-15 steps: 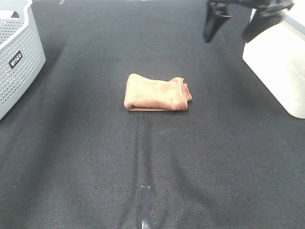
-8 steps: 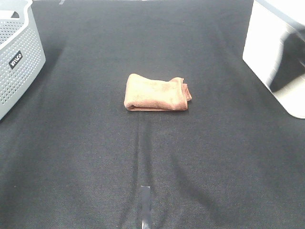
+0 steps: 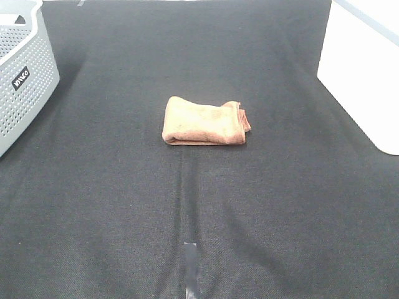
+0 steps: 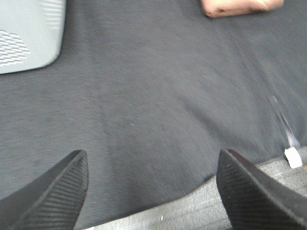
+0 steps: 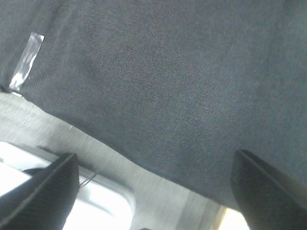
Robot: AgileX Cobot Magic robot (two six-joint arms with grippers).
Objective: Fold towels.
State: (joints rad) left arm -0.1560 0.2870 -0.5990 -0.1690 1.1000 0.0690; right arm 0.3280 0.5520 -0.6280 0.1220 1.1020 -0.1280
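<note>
At the far left of the high view a pale grey perforated basket [image 3: 22, 68] stands on the black cloth-covered table [image 3: 112, 205], with a small dark label on its wall; the left wrist view catches a corner of that basket [image 4: 29, 33] too; the left gripper [image 4: 152, 191] hangs over the near part of the table [image 4: 144, 110], its two ribbed dark fingers [image 4: 57, 191] spread wide apart with nothing between them but bare cloth; the towel [image 4: 240, 5] shows only as a reddish-brown strip at the edge of that wrist picture, well apart from the gripper and untouched by it; in the high view the towel [image 3: 204, 121] lies folded into a compact oblong near the middle of the table, its layered edges bunched at the right end, well clear of the basket and of the white box [image 3: 365, 75] that sits at the right edge; a short strip of clear tape [image 3: 190, 268] is stuck to the cloth nearer the camera, in line with the towel; neither arm appears in the high view; the right gripper [image 5: 153, 191] hovers over the table's near edge [image 5: 158, 86], its jaws likewise standing far apart and empty, with a piece of tape [image 5: 26, 60] in sight and a pale surface beyond the cloth; no towel is in that wrist view.
</note>
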